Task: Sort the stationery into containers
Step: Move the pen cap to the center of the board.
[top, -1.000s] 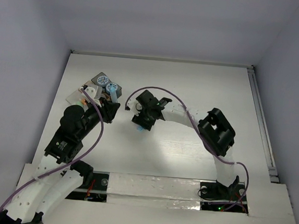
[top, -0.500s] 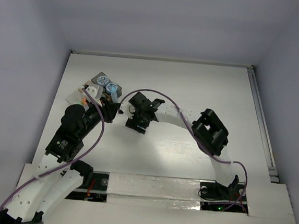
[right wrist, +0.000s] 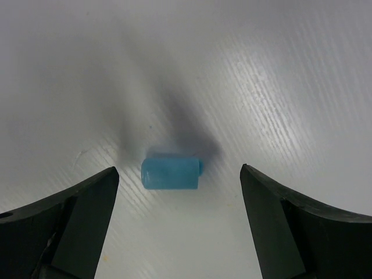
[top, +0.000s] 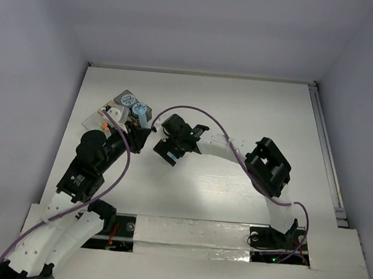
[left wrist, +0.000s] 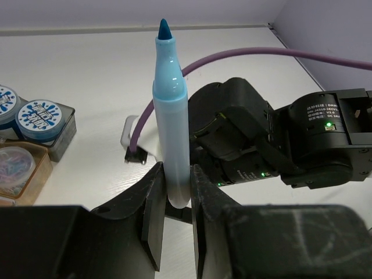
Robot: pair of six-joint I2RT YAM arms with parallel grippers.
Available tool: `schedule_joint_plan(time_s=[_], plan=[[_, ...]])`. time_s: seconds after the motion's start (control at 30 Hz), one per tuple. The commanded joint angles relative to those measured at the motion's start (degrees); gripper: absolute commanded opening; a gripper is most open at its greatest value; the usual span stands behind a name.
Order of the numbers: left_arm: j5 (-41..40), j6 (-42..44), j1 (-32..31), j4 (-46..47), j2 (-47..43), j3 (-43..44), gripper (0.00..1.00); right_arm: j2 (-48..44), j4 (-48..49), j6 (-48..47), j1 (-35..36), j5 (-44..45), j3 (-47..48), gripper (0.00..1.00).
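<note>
Here our left jaws are clamped on a pale blue pen (left wrist: 172, 116), which stands upright between them with its bare tip pointing up. Off to the left of those jaws, two round blue-patterned tubs (left wrist: 39, 114) sit in a dark grey box (left wrist: 65, 133). Our right jaws stand wide apart over the table (right wrist: 273, 64), and a small blue cap (right wrist: 171, 172) lies on its side midway between them, touching neither.
</note>
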Motion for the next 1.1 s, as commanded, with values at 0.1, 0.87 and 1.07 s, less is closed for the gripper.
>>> schedule_joint_plan(time_s=[0.1,0.87,1.07], plan=[[1.06,0.43,-0.12,2.52,0.05,2.03,0.00,-1.47,7.60,13.81,0.41,7.22,-0.72,0.92],[2.20,0.16,-0.12,2.79,0.23,1.94,0.00,4.86,6.46,18.57,0.41,17.94,4.12,0.91],[2.29,0.16,-0.12,2.79,0.06,1.94,0.00,1.70,6.72,19.10,0.41,17.51,-0.27,0.91]])
